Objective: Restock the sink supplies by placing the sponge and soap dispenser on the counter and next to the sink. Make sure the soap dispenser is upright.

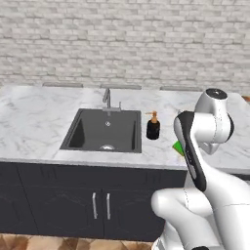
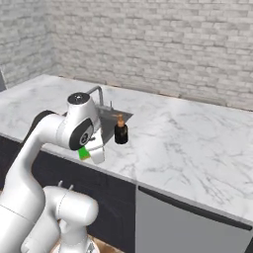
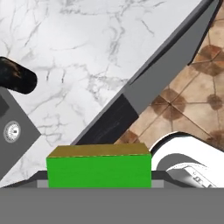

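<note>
The bright green sponge (image 3: 99,170) with its yellowish layer sits between the fingertips of my gripper (image 3: 99,178), which is shut on it. The sponge hangs above the counter's front edge, and a green corner (image 1: 178,148) (image 2: 84,153) shows beside my forearm. The black soap dispenser (image 1: 153,128) (image 2: 121,132) (image 3: 15,76) with its orange pump stands upright on the marble counter (image 1: 34,122) (image 2: 188,143) (image 3: 87,43), just right of the dark sink (image 1: 105,129) (image 3: 11,113).
A slim grey faucet (image 1: 107,100) (image 2: 99,94) rises behind the basin. Dark cabinet doors (image 1: 97,205) and a grey appliance front (image 2: 183,222) lie under the counter. Brown tiled floor (image 3: 192,87) shows past the counter edge. A brick wall (image 1: 122,44) backs the counter.
</note>
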Motion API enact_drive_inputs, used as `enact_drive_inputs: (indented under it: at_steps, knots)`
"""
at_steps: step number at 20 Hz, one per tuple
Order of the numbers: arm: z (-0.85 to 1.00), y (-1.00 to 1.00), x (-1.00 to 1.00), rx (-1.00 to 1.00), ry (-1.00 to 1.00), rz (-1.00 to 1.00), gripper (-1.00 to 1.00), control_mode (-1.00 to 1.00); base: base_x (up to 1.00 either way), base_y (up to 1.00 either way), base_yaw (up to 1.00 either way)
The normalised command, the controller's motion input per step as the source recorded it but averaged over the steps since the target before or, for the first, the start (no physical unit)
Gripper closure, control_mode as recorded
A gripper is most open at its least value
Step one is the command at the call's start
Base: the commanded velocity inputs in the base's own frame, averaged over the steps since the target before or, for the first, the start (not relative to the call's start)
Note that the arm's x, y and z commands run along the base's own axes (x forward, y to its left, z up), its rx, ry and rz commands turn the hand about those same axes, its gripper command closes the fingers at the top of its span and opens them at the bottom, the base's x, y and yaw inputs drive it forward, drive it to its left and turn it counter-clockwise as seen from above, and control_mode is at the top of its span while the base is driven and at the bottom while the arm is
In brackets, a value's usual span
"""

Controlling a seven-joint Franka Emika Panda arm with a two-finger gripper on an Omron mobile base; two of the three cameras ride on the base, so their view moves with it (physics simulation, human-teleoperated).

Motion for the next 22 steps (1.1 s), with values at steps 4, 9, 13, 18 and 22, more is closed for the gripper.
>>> enact_drive_inputs:
  at_steps: [4, 9, 13, 18, 22]
  knots:
    - [0.00, 0.00, 0.00, 0.00, 0.00, 0.00, 1.00, 1.00, 0.12, 0.56, -0.31]
    - [0.00, 0.00, 0.00, 0.00, 0.00, 0.00, 1.00, 1.00, 0.01, 0.75, -0.22]
    - [0.00, 0.00, 0.00, 0.00, 0.00, 0.00, 1.00, 1.00, 0.30, 0.37, -0.16]
    - [-0.34, -0.02, 0.32, 0.00, 0.04, -0.08, 1.00, -1.00, 0.00, 0.00, 0.00]
    - [-0.53, -0.31, 0.33, 0.02, 0.02, -0.01, 1.00, -1.00, 0.00, 0.00, 0.00]
